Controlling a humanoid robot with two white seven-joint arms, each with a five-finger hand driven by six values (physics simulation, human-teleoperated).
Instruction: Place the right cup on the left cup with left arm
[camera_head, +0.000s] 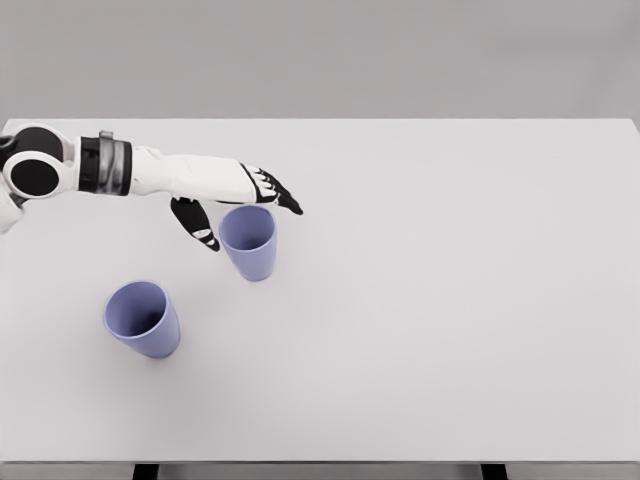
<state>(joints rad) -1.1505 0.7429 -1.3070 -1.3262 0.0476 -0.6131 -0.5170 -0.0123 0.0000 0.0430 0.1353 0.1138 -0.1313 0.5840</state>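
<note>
The left hand (232, 205) hangs with fingers spread just behind the right lavender cup (249, 241), holding nothing; the left lavender cup (143, 319) stands nearer the table's (450, 300) front-left corner.

Matt plastics on a matt table.
Table (450, 300): smooth, flat pale grey, no sheen. Right cup (249, 243) and left cup (143, 320), nearer the front edge: smooth lilac plastic look, matt. Left hand (240, 200) above the right cup: glossy white shell, black fingers (283, 196); dull grey metal-look band at the wrist.
</note>
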